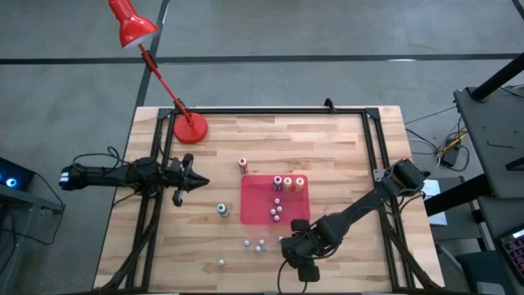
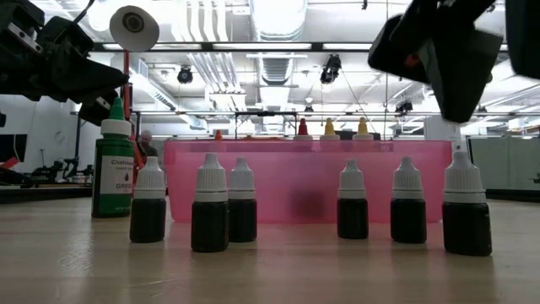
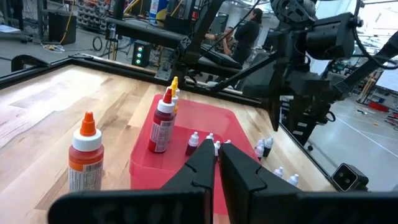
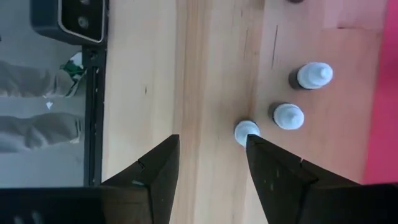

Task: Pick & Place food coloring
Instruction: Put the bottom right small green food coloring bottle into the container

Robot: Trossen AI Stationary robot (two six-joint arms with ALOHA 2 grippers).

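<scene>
Meanwhile, the right tool hovers with its jaws parted over the near edge of the desk, empty, one small white-capped bottle just beside a finger. The left tool waits clenched at the left. The food coloring stands partly in the red tray, partly scattered: a green bottle left of it, a red one beyond. Risk, judging from here: descending off-centre, a finger could tip the bottle and scatter its close neighbours
</scene>
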